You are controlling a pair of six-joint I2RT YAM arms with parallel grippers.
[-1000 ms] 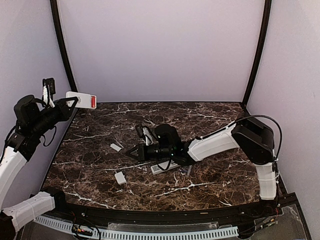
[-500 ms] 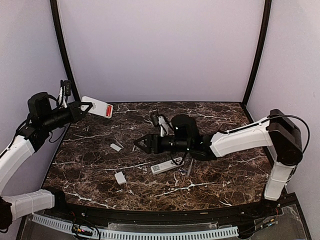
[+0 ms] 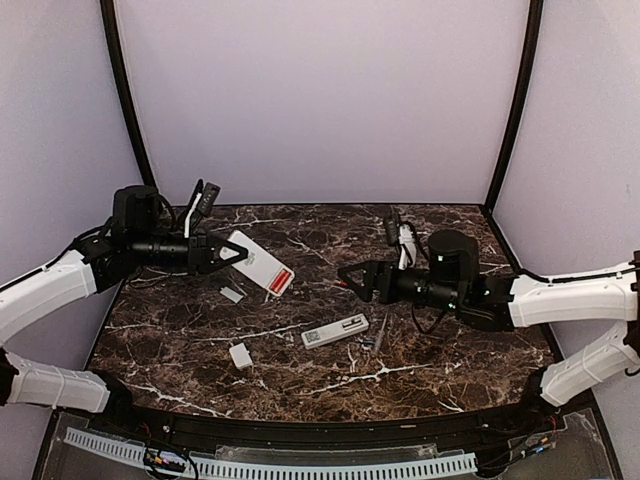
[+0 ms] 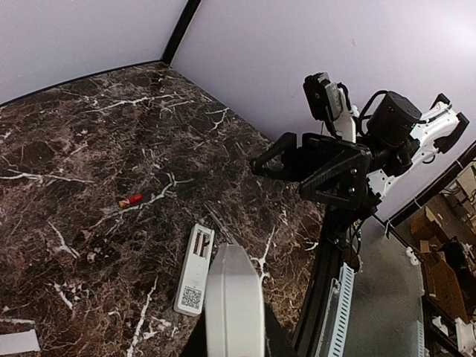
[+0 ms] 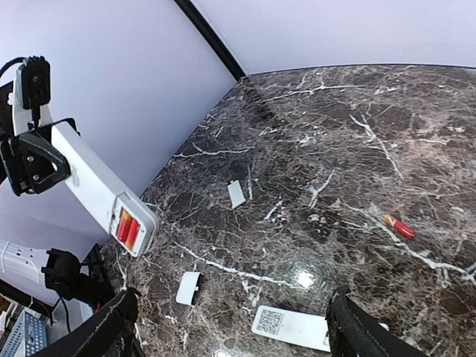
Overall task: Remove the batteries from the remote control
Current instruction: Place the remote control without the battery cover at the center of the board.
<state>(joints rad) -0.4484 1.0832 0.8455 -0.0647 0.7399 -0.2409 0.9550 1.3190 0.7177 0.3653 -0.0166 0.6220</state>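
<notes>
While the left gripper (image 3: 225, 255) is clamped on the upper end of the white remote control (image 3: 252, 260), you can see from above that the remote hangs over the left of the bench (image 3: 450, 230). It tilts down, with its red batteries (image 3: 281, 281) seated in the open bay at the low end. Your right gripper (image 3: 348, 277) hovers mid-bench, spread wide and empty, pointing toward that bay but apart from it.

From the left wrist, a loose battery (image 4: 131, 199) and a second remote (image 4: 195, 269) lie on the marble.

From the right wrist, two small white covers (image 5: 236, 193) lie flat below the held remote.

Watch the pull. The remote is gripped at one end only, so a push from the right gripper could lever it loose, and a freed cell may roll off the bench.
</notes>
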